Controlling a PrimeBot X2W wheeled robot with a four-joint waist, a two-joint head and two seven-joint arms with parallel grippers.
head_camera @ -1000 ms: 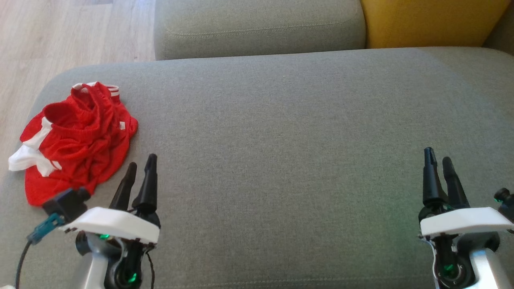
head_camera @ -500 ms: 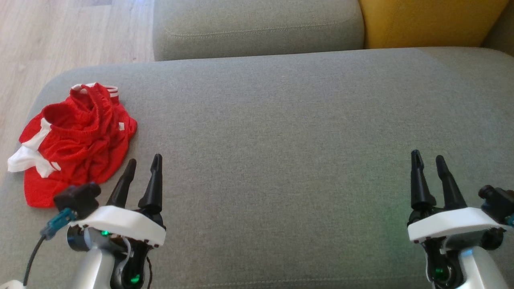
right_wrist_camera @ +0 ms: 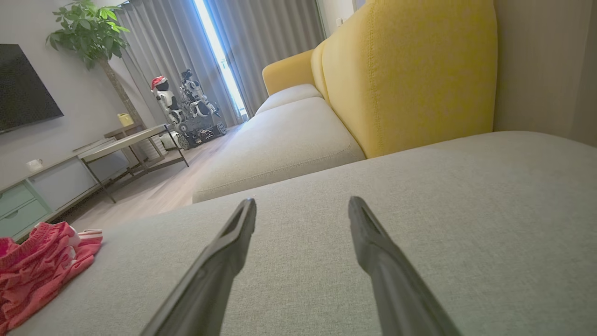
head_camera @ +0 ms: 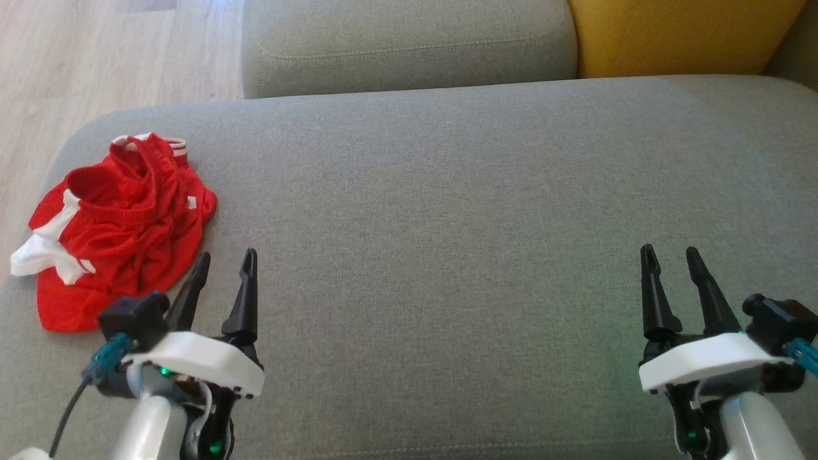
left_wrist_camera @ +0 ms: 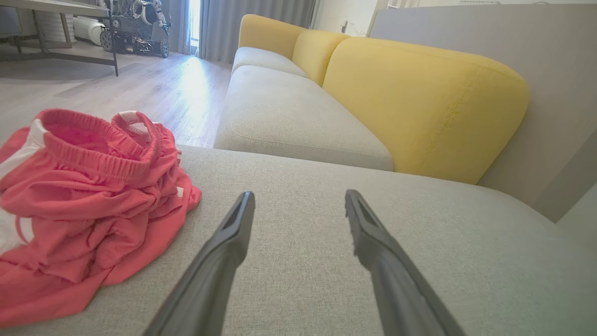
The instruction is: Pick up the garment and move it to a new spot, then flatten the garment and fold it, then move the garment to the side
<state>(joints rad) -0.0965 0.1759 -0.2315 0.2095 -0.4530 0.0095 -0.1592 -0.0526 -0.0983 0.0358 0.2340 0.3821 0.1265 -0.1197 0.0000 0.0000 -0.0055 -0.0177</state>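
Observation:
A crumpled red garment [head_camera: 121, 230] with white trim lies in a heap at the left end of the grey sofa seat [head_camera: 447, 211]. In the left wrist view the garment [left_wrist_camera: 88, 205] sits left of my fingers, and in the right wrist view the garment [right_wrist_camera: 37, 270] shows at the far left. My left gripper [head_camera: 225, 263] hovers open just right of the heap, not touching it, nothing between its fingers. My right gripper [head_camera: 671, 255] stands open over bare cushion at the lower right.
The seat's left edge drops to a wooden floor [head_camera: 96, 57]. Behind the seat are another grey cushion [head_camera: 409, 45] and a yellow backrest [head_camera: 684, 32]. A low table [right_wrist_camera: 126, 144] and another robot [right_wrist_camera: 186, 112] stand across the room.
Both grippers have drawn back toward the lower edge of the head view, and their fingers are still wide apart. The right gripper also shifted left. The garment lies as before.

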